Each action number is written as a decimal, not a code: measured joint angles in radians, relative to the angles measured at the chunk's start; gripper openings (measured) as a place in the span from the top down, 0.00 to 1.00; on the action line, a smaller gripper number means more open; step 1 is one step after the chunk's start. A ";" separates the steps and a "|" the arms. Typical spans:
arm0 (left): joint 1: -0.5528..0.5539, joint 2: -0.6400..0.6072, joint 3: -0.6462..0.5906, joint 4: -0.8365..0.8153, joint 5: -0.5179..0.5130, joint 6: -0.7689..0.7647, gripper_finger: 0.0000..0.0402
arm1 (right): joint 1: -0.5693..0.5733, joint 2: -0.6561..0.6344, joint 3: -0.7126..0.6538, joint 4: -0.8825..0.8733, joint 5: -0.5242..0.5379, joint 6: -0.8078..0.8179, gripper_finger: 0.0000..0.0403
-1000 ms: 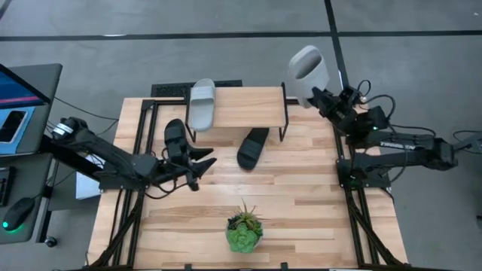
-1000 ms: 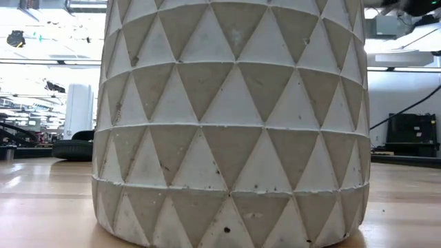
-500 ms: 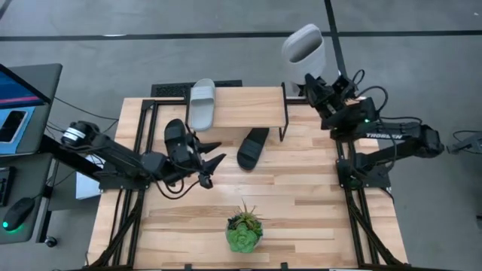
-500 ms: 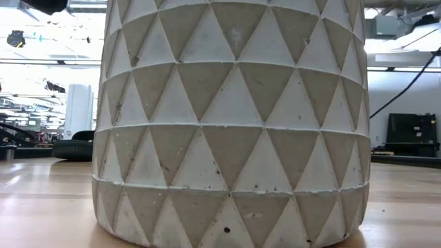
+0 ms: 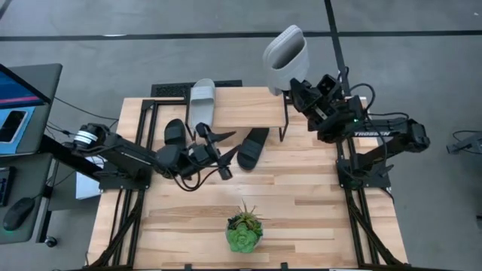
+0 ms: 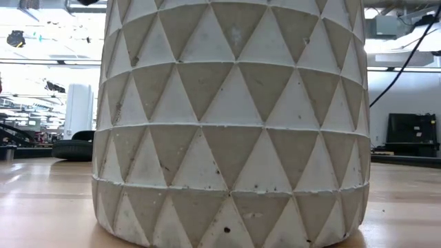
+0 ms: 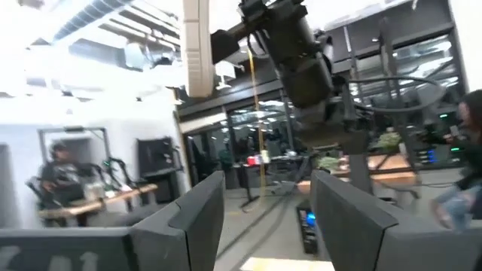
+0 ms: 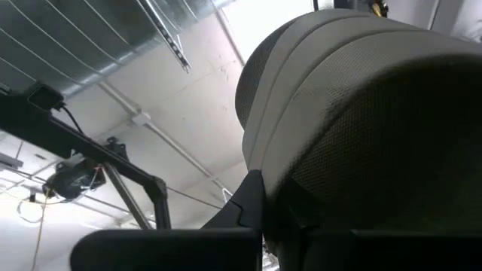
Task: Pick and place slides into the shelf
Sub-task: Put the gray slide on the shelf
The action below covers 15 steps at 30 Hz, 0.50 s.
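My right gripper (image 5: 299, 84) is shut on a light grey slide (image 5: 285, 49) and holds it high, past the far right corner of the shelf (image 5: 248, 105). A second grey slide (image 5: 201, 104) lies flat on the left part of the shelf's plank top. One black slide (image 5: 175, 132) lies on the table left of the shelf. The other black slide (image 5: 253, 147) lies in front of the shelf, its far end under the plank. My left gripper (image 5: 222, 153) is open and hovers between the two black slides, touching nothing. My right gripper pinches the grey slide by its lower end (image 8: 301, 181) between the two fingers. The slide stands up away from the fingers, lifted clear of the table and the shelf. The fingers themselves hide the exact place of contact.
A green potted plant (image 5: 244, 232) stands near the table's near edge, and its patterned pot (image 6: 234, 117) fills the low view. Bare slatted table (image 5: 316, 203) lies between plant and shelf. A desk with a laptop (image 5: 19, 90) stands to the left.
My right gripper has carried the grey slide toward the table's left, and it is now close to the shelf's far right corner. My left gripper has moved right from beside the left black slide toward the black slide in front of the shelf, turning as it went.
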 joint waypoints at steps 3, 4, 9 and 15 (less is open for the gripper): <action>0.019 0.032 0.054 0.000 -0.005 0.061 0.54 | 0.015 0.001 0.004 -0.002 0.000 0.000 1.00; 0.025 0.044 0.077 0.000 -0.013 0.083 0.54 | 0.017 0.003 0.005 0.000 -0.001 0.000 1.00; 0.064 0.122 0.188 0.001 -0.039 0.162 0.54 | 0.027 0.006 0.005 0.000 0.000 0.000 1.00; 0.101 0.246 0.324 0.001 -0.041 0.216 0.54 | 0.027 0.006 0.005 0.012 0.000 0.000 1.00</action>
